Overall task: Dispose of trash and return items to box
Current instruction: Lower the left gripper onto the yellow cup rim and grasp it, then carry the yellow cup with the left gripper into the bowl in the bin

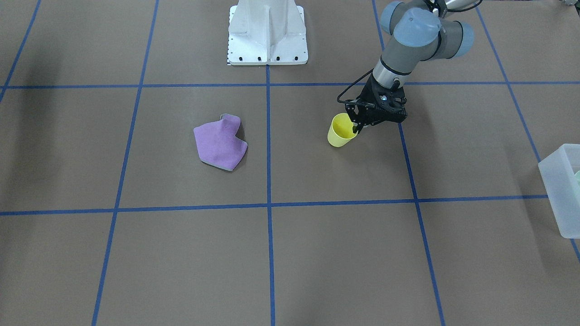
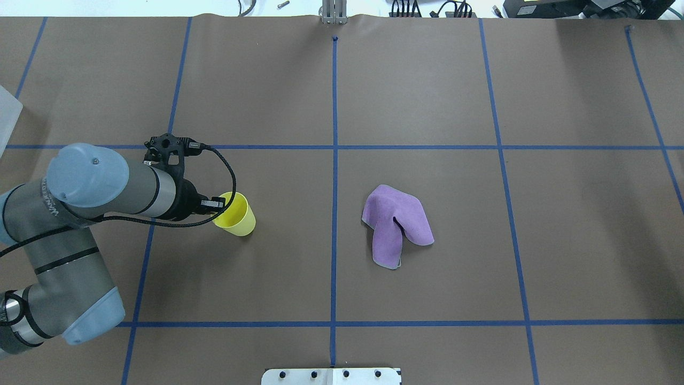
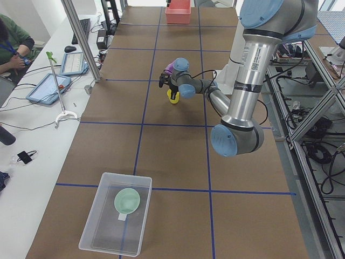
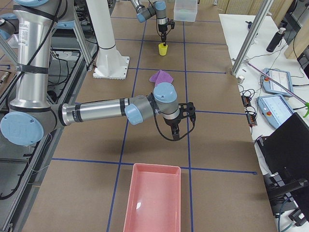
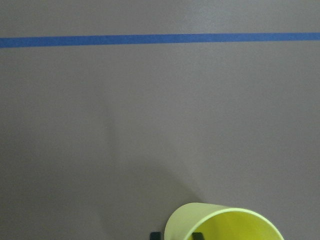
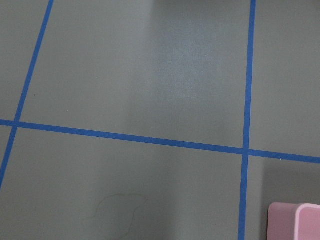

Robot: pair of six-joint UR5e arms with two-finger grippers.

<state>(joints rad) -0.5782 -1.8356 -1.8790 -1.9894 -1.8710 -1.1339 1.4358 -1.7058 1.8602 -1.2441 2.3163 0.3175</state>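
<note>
Brown desk: bowl already lies in box, well apart from left tool, which straddles cup rim; grip closing on it. Cup return outstanding.

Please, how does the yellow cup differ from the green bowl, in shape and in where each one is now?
Shape: the yellow cup is tall and tapered; the green bowl is wide and shallow.
Place: the bowl lies inside the translucent box; the cup is out on the table.
Contact: the left tool straddles the cup's rim; no tool is near the bowl.
Both are round and open upward.
</note>
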